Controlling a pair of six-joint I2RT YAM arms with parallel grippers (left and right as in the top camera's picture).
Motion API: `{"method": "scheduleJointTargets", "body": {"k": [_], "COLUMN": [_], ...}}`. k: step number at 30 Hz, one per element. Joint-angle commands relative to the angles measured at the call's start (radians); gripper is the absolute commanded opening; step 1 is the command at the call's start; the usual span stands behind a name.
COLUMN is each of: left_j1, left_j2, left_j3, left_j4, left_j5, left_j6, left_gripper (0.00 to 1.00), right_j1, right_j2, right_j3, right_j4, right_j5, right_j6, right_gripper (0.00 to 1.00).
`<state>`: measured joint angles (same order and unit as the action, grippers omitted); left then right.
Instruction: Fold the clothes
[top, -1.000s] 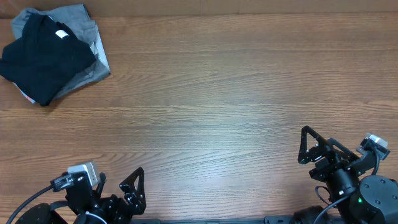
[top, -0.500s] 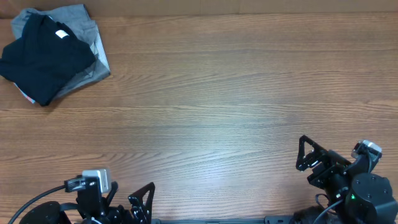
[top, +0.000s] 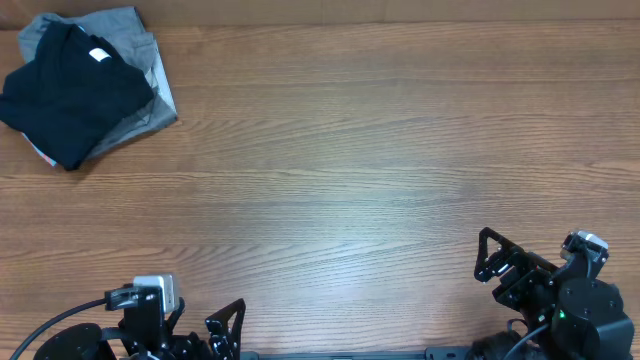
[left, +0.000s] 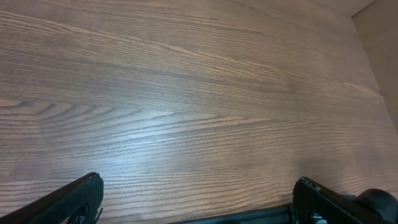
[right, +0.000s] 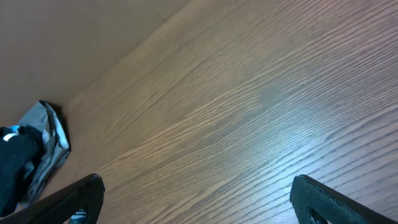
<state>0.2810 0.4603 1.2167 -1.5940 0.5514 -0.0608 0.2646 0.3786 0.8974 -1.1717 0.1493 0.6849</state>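
Observation:
The black T-shirt (top: 70, 100) lies folded at the table's far left corner, its small white neck label (top: 98, 55) facing up, on top of a grey garment (top: 140, 60). It also shows at the left edge of the right wrist view (right: 13, 168). My left gripper (top: 225, 325) is open and empty at the near left edge; its fingers stand wide apart in the left wrist view (left: 198, 199). My right gripper (top: 490, 258) is open and empty at the near right edge, also seen in the right wrist view (right: 198, 196). Both are far from the shirt.
The wooden table (top: 350, 150) stretches between the arms and the clothes pile. A light patterned edge (top: 38, 152) peeks out under the pile. The table's back edge runs along the top of the overhead view.
Both arms have drawn back toward the near edge of the table; the right gripper has moved down and the left arm has shifted right and lower. The clothes pile has not moved.

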Motion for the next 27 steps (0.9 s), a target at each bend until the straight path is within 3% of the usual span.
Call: {"method": "scheduleJointTargets", "body": {"k": [1, 19, 23, 27], "left_j1": [-0.006, -0.006, -0.006, -0.006], "left_j2": [0.011, 0.011, 0.011, 0.011], "left_j3": [-0.006, -0.006, -0.006, -0.006], "left_j4": [-0.002, -0.002, -0.002, -0.002], "left_j5": [-0.017, -0.017, -0.017, -0.017], "left_j6": [-0.014, -0.014, -0.014, -0.014], "left_gripper": [1.0, 1.0, 1.0, 1.0], "right_j1": [0.008, -0.214, -0.221, -0.221], "right_j2": [-0.005, -0.048, -0.078, -0.109], "right_j3": [-0.002, -0.002, -0.023, -0.126], "right_j4": [0.002, -0.003, 0.059, 0.173], "right_j5": [0.015, 0.047, 0.061, 0.048], "right_j6": [0.004, -0.003, -0.004, -0.093], "right_gripper": [1.0, 1.0, 1.0, 1.0]}}
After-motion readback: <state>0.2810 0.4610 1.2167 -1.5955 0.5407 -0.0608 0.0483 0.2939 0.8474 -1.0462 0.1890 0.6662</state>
